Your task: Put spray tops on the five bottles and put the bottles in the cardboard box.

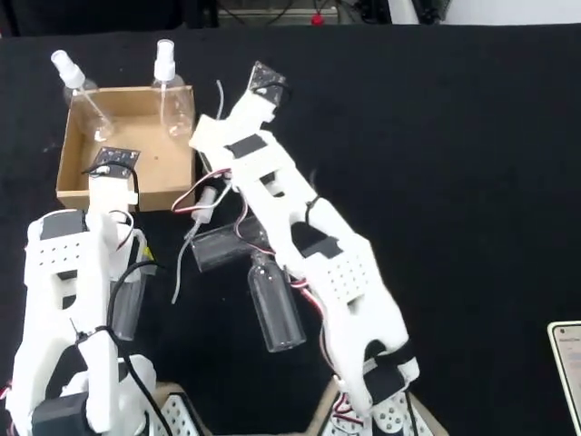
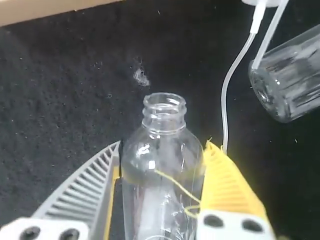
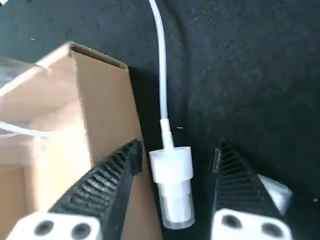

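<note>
Fingers (image 2: 227, 185) of my left gripper (image 2: 164, 147) clamping a clear uncapped plastic bottle (image 2: 165, 125), right gripper (image 3: 176, 145) wide around a white spray top (image 3: 172, 185)

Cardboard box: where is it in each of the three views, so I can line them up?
High view: cardboard box at upper left, two topped bottles in it.
Left wrist view: a tan strip of its wall past the gripped bottle.
Right wrist view: its corner beside the spray top that the right hand straddles.
Shared landmark: the black cloth.
</note>
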